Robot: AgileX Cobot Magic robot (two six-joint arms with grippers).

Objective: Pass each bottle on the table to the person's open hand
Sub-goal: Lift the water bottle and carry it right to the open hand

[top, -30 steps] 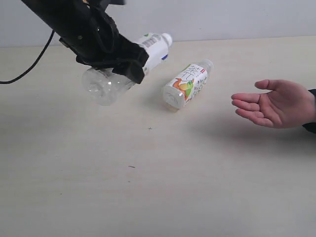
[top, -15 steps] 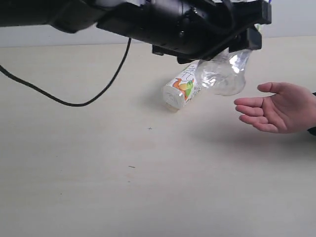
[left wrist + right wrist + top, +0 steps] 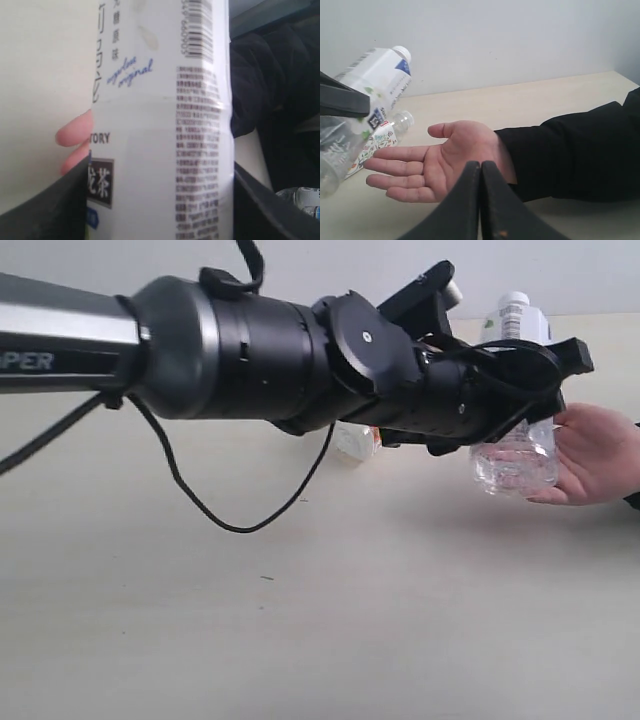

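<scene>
My left gripper [image 3: 512, 352] is shut on a white-capped bottle [image 3: 516, 390] with a green-blue label, held upright at the fingertips of the person's open hand [image 3: 600, 452]. I cannot tell whether bottle and hand touch. The left wrist view is filled by that bottle [image 3: 160, 125], with my left gripper [image 3: 160, 220] clamped on its sides and pink fingertips [image 3: 75, 136] behind it. The fruit-label bottle [image 3: 379, 139] lies on the table [image 3: 300, 620]; my arm hides most of it in the exterior view. My right gripper [image 3: 480, 167] is shut and empty, well away from the hand [image 3: 445, 160].
The person's dark sleeve [image 3: 570, 155] runs off to the right. My left arm [image 3: 250, 360] spans the table from the left, with its cable [image 3: 240, 520] hanging in a loop below it. A pale wall [image 3: 520, 35] stands behind the table's far edge.
My left arm has swung from the left side of the table over to the right, carrying the bottle up to the person's hand. The hand has hardly moved.
</scene>
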